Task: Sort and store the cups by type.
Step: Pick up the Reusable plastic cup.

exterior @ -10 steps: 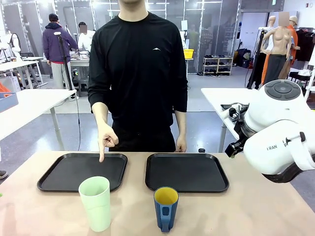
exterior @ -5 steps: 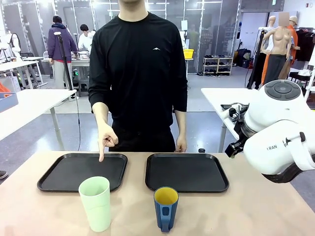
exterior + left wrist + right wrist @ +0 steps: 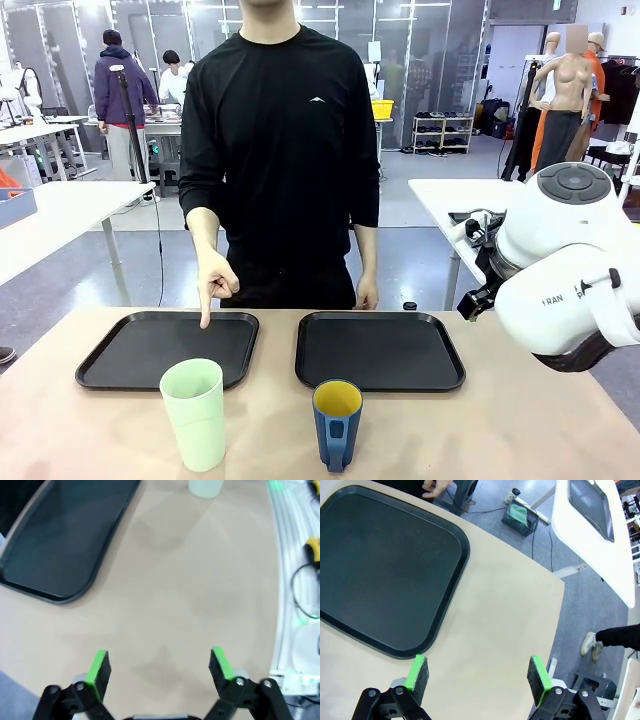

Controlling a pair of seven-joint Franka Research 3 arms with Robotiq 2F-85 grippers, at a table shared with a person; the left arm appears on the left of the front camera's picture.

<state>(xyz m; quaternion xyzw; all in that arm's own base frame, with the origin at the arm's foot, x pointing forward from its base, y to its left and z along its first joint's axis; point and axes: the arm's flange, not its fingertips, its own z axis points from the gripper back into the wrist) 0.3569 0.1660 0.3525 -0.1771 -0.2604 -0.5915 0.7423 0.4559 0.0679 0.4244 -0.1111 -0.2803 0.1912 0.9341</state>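
Quickly: tagging left gripper (image 3: 159, 667) as spread wide, nothing between its green pads (image 3: 98, 667), hovering over bare table (image 3: 175, 590). Same for right gripper (image 3: 477, 672): jaws apart, empty, over tabletop just off a rounded corner of right tray (image 3: 385, 575).

Locating the cups in front view: mint tumbler (image 3: 193, 412) upright on the table, just short of the near edge of left tray (image 3: 168, 348). Blue mug (image 3: 337, 420) upright too (handle turned toward the robot's side), just short of right tray's near edge. Well apart from each other, neither in a tray yet.

Also noting person's hand (image 3: 215, 285) pointing one finger down at left tray. Reading that as a likely cue for the tumbler's destination, not a certainty.

Key relation, from left wrist view: tumbler's base at the very top of the picture, ahead along the fingers and a little toward the right-hand pad, well apart from the tips. Left tray off to the picture's left of that line. Long axis of tumbler vertical, so probably calling for a reach forward with a small sideways correction, then jaws straddling the wall from the side.

Judging left arm the nearer one for the tumbler, standing as it does on the robot's left half. Mug nearer the middle, leaning right.
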